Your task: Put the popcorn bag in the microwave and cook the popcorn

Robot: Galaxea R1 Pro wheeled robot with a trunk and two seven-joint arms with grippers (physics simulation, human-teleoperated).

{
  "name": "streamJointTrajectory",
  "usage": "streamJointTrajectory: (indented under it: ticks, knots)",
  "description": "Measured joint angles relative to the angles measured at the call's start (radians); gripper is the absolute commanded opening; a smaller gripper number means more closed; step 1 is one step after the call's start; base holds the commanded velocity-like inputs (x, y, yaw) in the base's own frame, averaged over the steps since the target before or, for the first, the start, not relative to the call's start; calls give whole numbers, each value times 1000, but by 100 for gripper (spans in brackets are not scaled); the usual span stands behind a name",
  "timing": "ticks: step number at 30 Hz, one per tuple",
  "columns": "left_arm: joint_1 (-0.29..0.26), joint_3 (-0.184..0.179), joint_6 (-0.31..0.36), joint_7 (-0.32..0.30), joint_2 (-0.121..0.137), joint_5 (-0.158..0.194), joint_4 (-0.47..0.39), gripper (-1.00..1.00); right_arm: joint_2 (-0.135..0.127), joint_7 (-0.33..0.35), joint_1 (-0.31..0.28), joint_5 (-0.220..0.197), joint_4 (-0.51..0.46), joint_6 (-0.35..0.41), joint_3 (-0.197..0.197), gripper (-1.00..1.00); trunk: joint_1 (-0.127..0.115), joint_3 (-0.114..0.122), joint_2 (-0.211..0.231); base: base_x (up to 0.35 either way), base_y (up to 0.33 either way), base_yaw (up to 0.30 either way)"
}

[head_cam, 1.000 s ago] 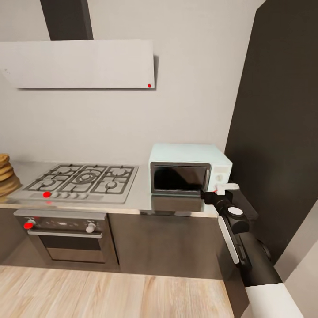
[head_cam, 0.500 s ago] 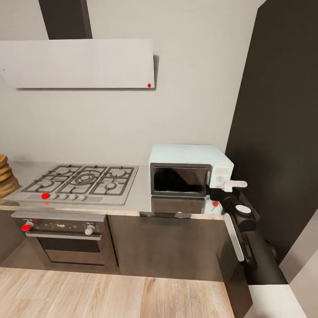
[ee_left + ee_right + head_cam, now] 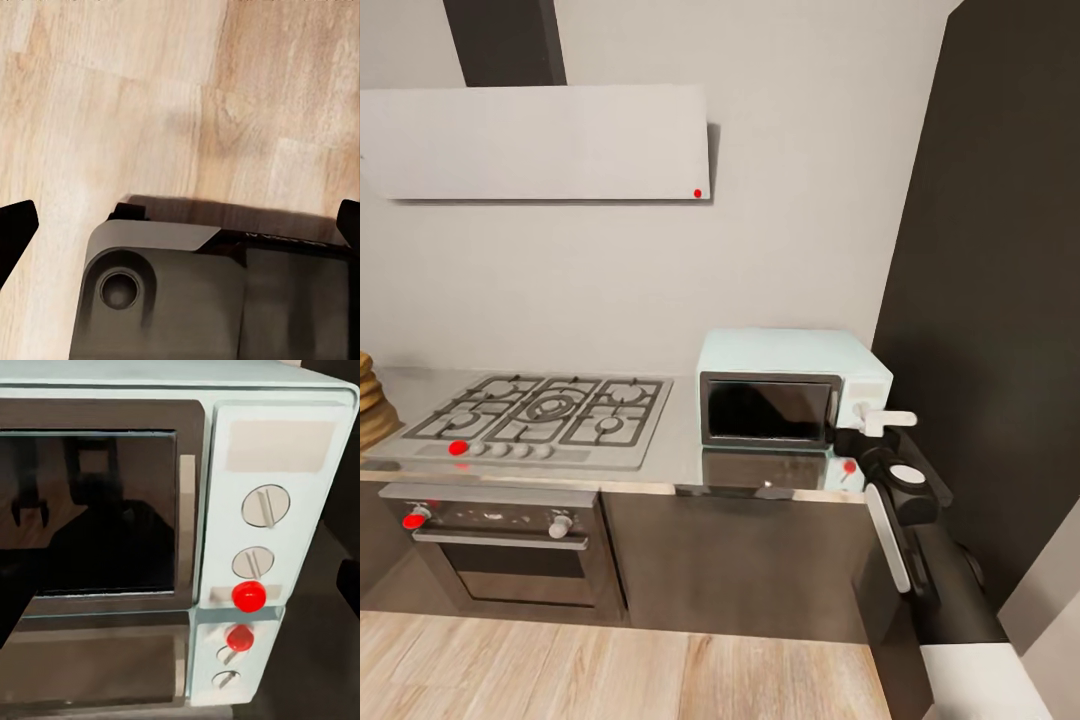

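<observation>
A pale mint-blue microwave [image 3: 792, 385] stands on the glossy grey worktop [image 3: 685, 440], its dark glass door closed, with a tall dark cabinet [image 3: 990, 300] to its right. Left of the microwave on the same worktop sits a steel gas hob [image 3: 535, 415], above a steel oven [image 3: 500, 540] with two knobs, one marked red. A white hood [image 3: 540, 142] hangs on the grey wall up and to the left of the microwave. The right gripper [image 3: 880, 420] is raised in front of the microwave's control panel, at its lower right corner; whether the gripper is open or closed cannot be told. From the right wrist, the cream control panel [image 3: 270, 540] shows two round dials and a red button, mirrored in the worktop below the microwave. The left gripper [image 3: 180, 225] hangs over the wood floor [image 3: 150, 97] with its dark fingertips [image 3: 15, 225] spread wide apart and nothing between them, the robot's grey base [image 3: 210, 292] beneath.
</observation>
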Motion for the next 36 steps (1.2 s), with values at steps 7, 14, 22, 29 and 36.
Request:
streamJointTrajectory:
  ticks: [7,14,22,29,36]
  knots:
    - [0,1,0,0,0,0,0,100,-2,1,-1,1,52,-1,1,100,0,0,0,116,-22,0]
    - [0,0,0,0,0,0,1,100,-4,2,0,3,54,-3,0,100,0,0,0,20,-5,0]
    - [0,0,0,0,0,0,0,100,-3,2,0,3,54,-3,1,100,0,0,0,167,0,0]
    - [0,0,0,0,0,0,0,100,-3,4,-1,1,55,-2,1,100,0,0,0,34,0,0]
    - [0,0,0,0,0,0,0,100,-4,6,-1,0,58,-1,3,100,0,0,0,80,0,0]
